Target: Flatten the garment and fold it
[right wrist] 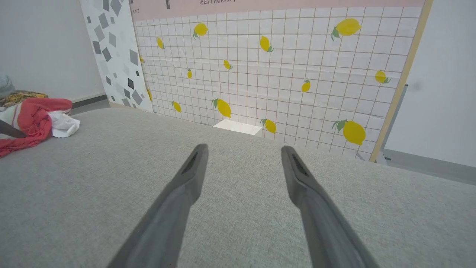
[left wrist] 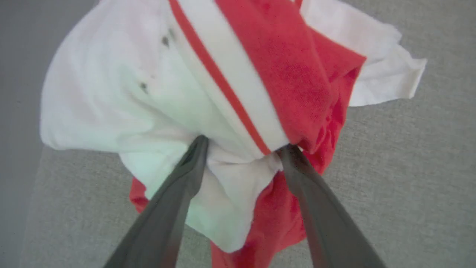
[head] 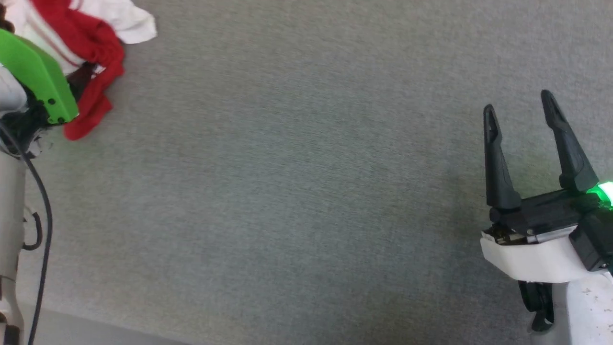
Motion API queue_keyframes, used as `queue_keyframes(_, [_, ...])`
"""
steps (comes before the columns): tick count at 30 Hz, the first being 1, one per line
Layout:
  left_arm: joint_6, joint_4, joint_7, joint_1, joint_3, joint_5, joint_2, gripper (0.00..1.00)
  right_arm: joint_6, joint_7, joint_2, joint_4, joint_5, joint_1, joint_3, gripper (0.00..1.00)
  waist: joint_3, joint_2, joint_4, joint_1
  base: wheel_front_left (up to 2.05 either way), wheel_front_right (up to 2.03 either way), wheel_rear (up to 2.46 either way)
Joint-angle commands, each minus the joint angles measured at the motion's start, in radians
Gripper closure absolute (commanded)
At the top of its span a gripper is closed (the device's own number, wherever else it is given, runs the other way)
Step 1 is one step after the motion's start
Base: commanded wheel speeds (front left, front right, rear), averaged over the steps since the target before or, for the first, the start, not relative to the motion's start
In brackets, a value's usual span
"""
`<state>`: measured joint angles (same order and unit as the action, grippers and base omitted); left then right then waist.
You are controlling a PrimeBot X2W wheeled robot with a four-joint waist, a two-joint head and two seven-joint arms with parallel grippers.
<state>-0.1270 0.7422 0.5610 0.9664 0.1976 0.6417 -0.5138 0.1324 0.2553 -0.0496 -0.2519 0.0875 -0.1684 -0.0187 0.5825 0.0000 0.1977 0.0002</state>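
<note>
**A:** Which step is in hand?

**B:** The first: taking hold. The shirt (head: 91,43) lies in a crumpled heap at the upper left of the head view, on the grey surface (head: 306,191). No part of it is flattened yet.

**A:** State of the tools?

**B:** Left gripper (left wrist: 241,149): jaws spread wide, tips pressed against bunched white and red cloth that bulges between them. It is not clamped. Right gripper (head: 517,101): jaws wide and empty, at the lower right, well apart from the shirt.

**A:** What does the next move call for?

**B:** In my judgement, close the left jaws on one outer fold, not on several layers. Then bring the right gripper across to a second edge for spreading.

**A:** How do the views differ?

**B:** The left wrist view shows the tips meeting the cloth. In the head view the green cover (head: 38,76) on the arm hides that contact. The right wrist view adds a tiled wall (right wrist: 279,74) with lemons beyond the surface, with the shirt at its left edge.
</note>
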Motion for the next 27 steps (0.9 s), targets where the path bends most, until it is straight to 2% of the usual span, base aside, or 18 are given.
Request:
queue_keyframes(1, [-0.004, 0.028, 0.018, 0.010, 0.011, 0.006, -0.003, 0.00, -0.002, 0.001, -0.001, -0.014, 0.004, -0.017, 0.001, 0.00, 0.055, 0.0000, -0.052, -0.0002, 0.00, 0.00, 0.00])
queue_keyframes(2, [-0.004, 0.043, 0.034, 0.009, 0.023, 0.016, 0.000, 0.33, -0.002, 0.001, -0.001, -0.020, 0.003, -0.016, 0.003, 0.00, 0.056, 0.0000, -0.053, -0.0002, 0.00, 0.00, 0.00])
queue_keyframes(3, [-0.004, 0.049, 0.043, 0.008, 0.031, 0.027, 0.003, 1.00, -0.002, 0.001, -0.001, -0.023, 0.002, -0.015, 0.005, 0.00, 0.056, 0.0000, -0.053, -0.0002, 0.00, 0.00, 0.00])
queue_keyframes(7, [-0.004, 0.066, 0.012, 0.003, 0.046, 0.076, 0.007, 1.00, -0.002, -0.001, -0.001, -0.022, 0.002, -0.008, 0.019, 0.00, 0.036, 0.0000, -0.043, -0.0002, 0.00, 0.00, 0.00])
queue_keyframes(12, [-0.004, 0.061, -0.064, -0.024, 0.090, 0.109, -0.030, 1.00, -0.002, 0.000, -0.001, 0.010, 0.001, -0.005, 0.016, 0.00, -0.041, 0.0000, -0.038, -0.0002, 0.00, 0.00, 0.00])
queue_keyframes(13, [-0.004, 0.041, -0.145, -0.036, 0.097, 0.148, -0.067, 1.00, -0.002, 0.002, -0.001, 0.040, -0.011, 0.002, 0.017, 0.00, -0.108, 0.0000, -0.040, -0.0002, 0.00, 0.00, 0.00])
queue_keyframes(15, [-0.004, 0.018, -0.248, -0.037, 0.084, 0.167, -0.098, 1.00, -0.002, 0.003, -0.001, 0.063, -0.022, 0.011, 0.017, 0.00, -0.158, 0.0000, -0.045, -0.0002, 0.00, 0.00, 0.00])
queue_keyframes(21, [-0.004, -0.069, -0.442, -0.073, 0.091, 0.232, -0.149, 1.00, -0.002, 0.005, -0.001, 0.122, -0.065, 0.055, 0.038, 0.00, -0.289, 0.0000, -0.051, -0.0002, 0.00, 0.00, 0.00])
queue_keyframes(24, [-0.004, -0.112, -0.543, -0.080, 0.085, 0.245, -0.165, 1.00, -0.002, 0.006, -0.001, 0.144, -0.075, 0.077, 0.040, 0.00, -0.348, 0.0000, -0.054, -0.0002, 0.00, 0.00, 0.00])
queue_keyframes(27, [-0.004, -0.172, -0.597, -0.079, 0.088, 0.272, -0.149, 1.00, -0.002, 0.006, -0.001, 0.160, -0.083, 0.100, 0.045, 0.00, -0.402, 0.0000, -0.061, -0.0002, 0.00, 0.00, 0.00])
